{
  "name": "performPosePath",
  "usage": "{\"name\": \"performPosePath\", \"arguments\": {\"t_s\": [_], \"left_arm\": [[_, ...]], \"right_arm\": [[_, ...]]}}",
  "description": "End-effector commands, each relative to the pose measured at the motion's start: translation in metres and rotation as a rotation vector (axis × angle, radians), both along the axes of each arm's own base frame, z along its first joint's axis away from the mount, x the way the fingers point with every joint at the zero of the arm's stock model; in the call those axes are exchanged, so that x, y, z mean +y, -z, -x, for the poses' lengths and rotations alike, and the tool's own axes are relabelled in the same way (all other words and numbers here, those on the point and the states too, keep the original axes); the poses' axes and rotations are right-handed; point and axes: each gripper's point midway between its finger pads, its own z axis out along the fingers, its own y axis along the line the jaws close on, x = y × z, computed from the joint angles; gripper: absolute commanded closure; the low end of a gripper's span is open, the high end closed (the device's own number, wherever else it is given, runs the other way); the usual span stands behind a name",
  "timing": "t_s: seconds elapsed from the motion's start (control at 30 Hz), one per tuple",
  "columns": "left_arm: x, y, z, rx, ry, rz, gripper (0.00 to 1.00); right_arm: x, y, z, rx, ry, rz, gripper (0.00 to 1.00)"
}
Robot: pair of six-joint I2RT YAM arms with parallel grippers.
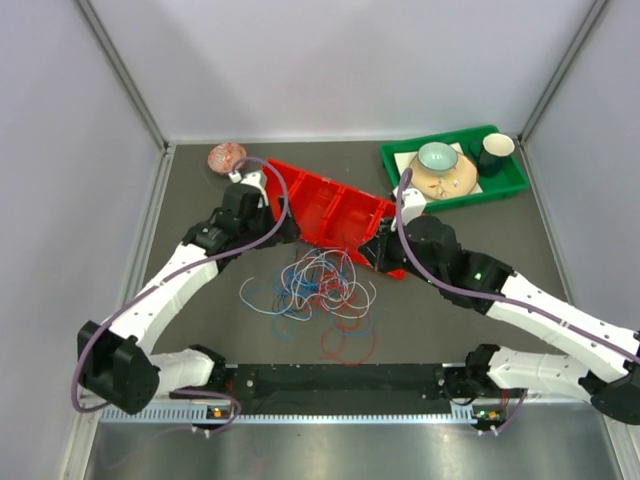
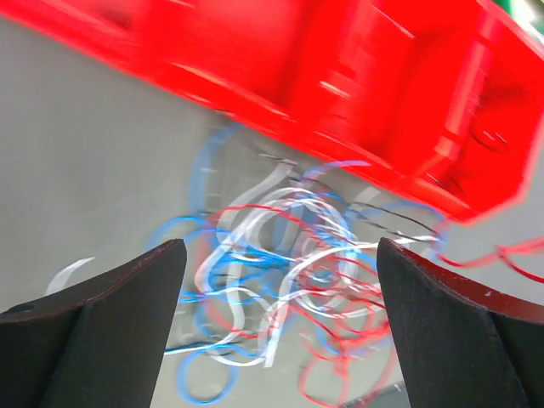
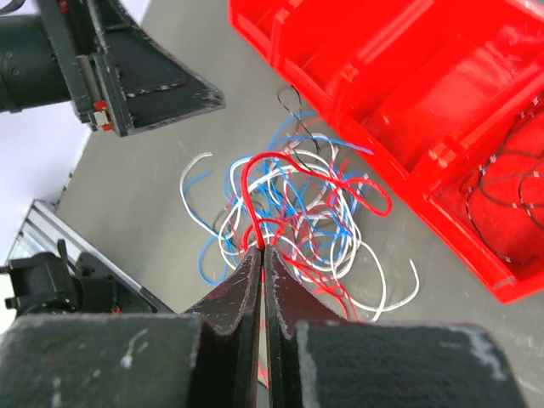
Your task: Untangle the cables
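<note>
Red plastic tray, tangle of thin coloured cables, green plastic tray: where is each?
Red plastic tray [image 1: 330,205]: top view, its divided floor.
Tangle of thin coloured cables [image 1: 322,285]: top view, middle of the heap.
Green plastic tray [image 1: 508,183]: top view, its front right rim.

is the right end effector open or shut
Shut on a red cable: the right end effector shows no gap, the cable looping out from its tip.

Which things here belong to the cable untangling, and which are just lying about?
Job:
- cables heaped on the table
- red cable, pinched in the shut right pincer
- open left pincer, facing the heap
- red tray, with a black cable in it

Lying about:
- green tray
- teal bowl and dark cup in it
- pinkish round object, far left
</note>
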Motion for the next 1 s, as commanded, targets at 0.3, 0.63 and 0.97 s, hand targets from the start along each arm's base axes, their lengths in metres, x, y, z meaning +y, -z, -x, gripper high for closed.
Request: {"name": "performPosePath", "arguments": {"t_s": [0.3,0.63,0.97], "left_arm": [[-0.147,0.024,0.013,-0.063,0.516,0.239,0.01],[-0.17,0.055,0.012,0.007,0.529,0.276,1.0],[-0.06,0.091,0.044,0.106,0.216,0.087,1.0]], "right_arm": [[-0.038,0.001,0.019,0.021,0.075,-0.016,1.0],[-0.053,-0.01,0.021,0.007,0.118,-0.026,1.0],[-0.083,-0.094,-0.001,-0.223,0.213,-0.012,1.0]]}}
